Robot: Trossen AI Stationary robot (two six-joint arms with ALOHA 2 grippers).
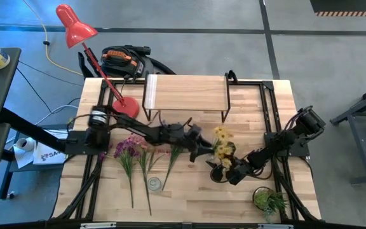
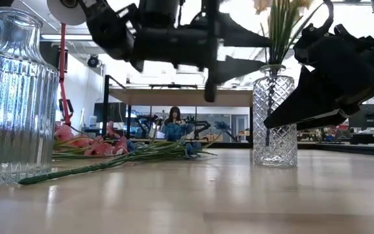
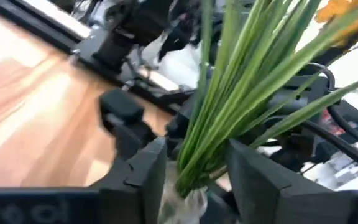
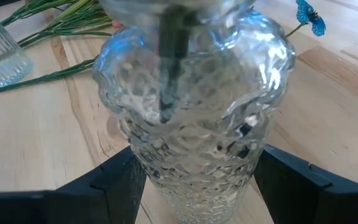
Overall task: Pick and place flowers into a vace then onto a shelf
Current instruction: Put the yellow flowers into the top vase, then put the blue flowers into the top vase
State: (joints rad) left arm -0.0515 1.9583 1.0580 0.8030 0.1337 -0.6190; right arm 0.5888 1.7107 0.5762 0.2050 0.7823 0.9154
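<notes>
A cut-glass vase (image 1: 218,172) (image 2: 274,123) (image 4: 191,112) stands upright on the table. The yellow sprig (image 1: 223,143) (image 3: 241,93) stands in it, stems down in the neck. My left gripper (image 1: 205,151) (image 3: 194,168) is open, its fingers on either side of the green stems just above the vase mouth, with a gap at one finger. My right gripper (image 1: 232,173) (image 4: 194,186) is at the vase from the table's right. The purple, pink and blue sprigs (image 1: 132,156) (image 2: 109,153) lie flat on the table to the left. My right gripper has the vase's lower body (image 4: 148,168) between its two widely spread fingers. It comes level, slanting in from the table's right and far side. The vase stays upright with its base on the table.
A ribbed clear glass bottle (image 1: 153,184) (image 2: 12,97) stands near the front edge, left of the vase. The shelf (image 1: 186,94) sits at the far edge, a red lamp (image 1: 75,28) to its left. A small potted plant (image 1: 269,200) is at the near right corner.
</notes>
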